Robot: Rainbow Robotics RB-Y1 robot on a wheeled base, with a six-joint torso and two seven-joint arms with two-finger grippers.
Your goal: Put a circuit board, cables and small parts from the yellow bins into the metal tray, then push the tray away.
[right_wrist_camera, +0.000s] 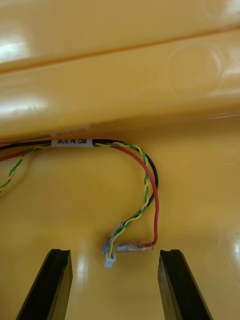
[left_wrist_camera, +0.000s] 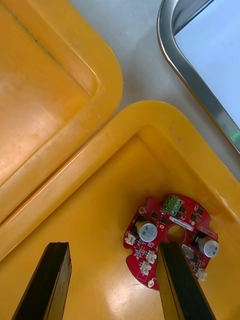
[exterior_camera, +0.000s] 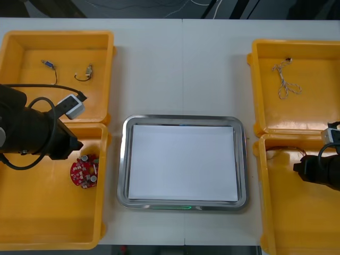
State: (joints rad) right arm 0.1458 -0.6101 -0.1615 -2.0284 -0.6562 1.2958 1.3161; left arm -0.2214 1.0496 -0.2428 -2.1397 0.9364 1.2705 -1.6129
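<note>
Reaching in from the left edge of the front view, the left gripper (exterior_camera: pixel 74 144) hangs over the lower-left yellow bin (exterior_camera: pixel 32 223), its fingers (left_wrist_camera: pixel 55 280) standing wide apart. The round red circuit board (exterior_camera: pixel 85 171) lies flat on that bin's floor, near the wall that faces the tray. In the left wrist view one finger crosses the board's edge, and I cannot tell whether it touches.

Above, in the upper-left yellow bin (exterior_camera: pixel 21 48), a black cable (exterior_camera: pixel 48 65) with a blue end rests near a small metal part (exterior_camera: pixel 85 71). At the centre of the frame sits the metal tray (exterior_camera: pixel 123 159), white inside.

To the right, the upper-right yellow bin (exterior_camera: pixel 319 50) holds a pale twisted cable (exterior_camera: pixel 285 82). Below it, the right gripper (exterior_camera: pixel 300 167) is low inside the lower-right yellow bin (exterior_camera: pixel 287 228), close to that bin's upper wall, with its fingers apart. The red and yellow cable (right_wrist_camera: pixel 134 246) lies on the bin floor there. Its loose ends sit between the open fingertips, touching neither.
</note>
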